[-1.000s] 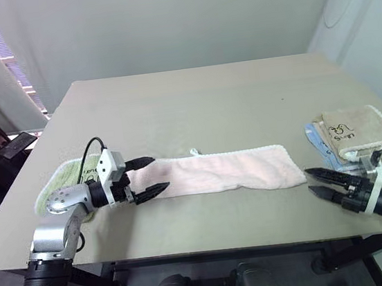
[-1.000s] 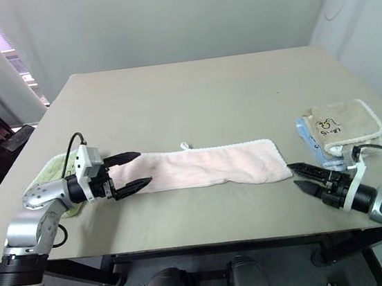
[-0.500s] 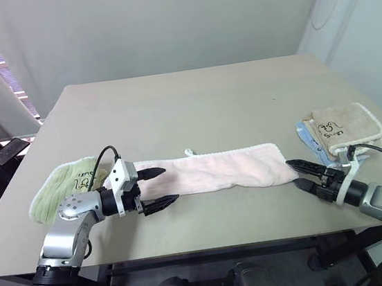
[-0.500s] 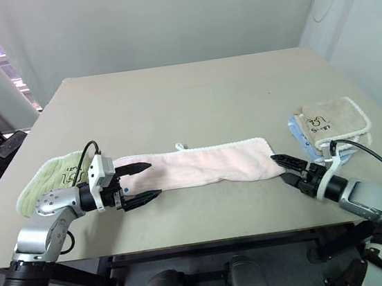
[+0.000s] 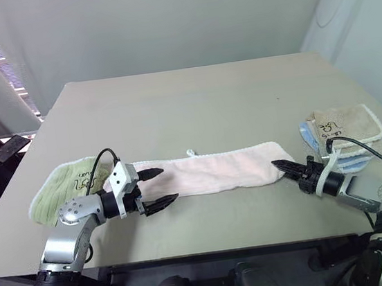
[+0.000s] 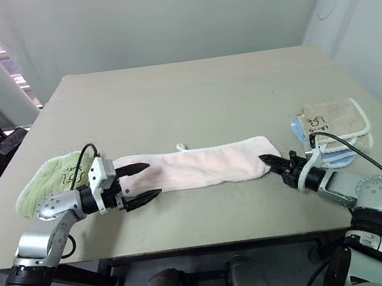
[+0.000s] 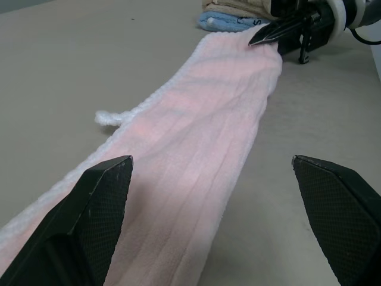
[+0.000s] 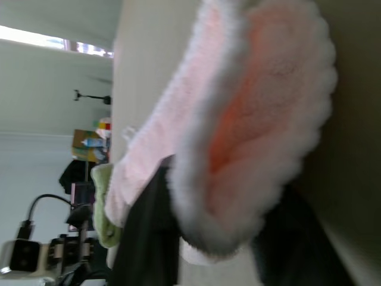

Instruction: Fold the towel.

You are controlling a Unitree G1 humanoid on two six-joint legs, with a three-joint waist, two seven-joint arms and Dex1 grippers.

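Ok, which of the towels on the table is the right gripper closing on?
The long pale pink towel across the middle; the right gripper pinches its end. The beige towel and green towel lie untouched.

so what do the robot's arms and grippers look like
Both arms are silver-grey metal with black joint rings. Each ends in a gripper, left gripper and right gripper, with two black tapered fingers whose pads are finely textured. A white box sits on the left wrist; black cables loop over both wrists.

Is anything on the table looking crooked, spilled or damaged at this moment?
Nothing spilled or damaged. The pink towel lies as a long strip, slightly rumpled near its right end, where the right gripper meets it. The green towel and the stacked towels lie tidy.
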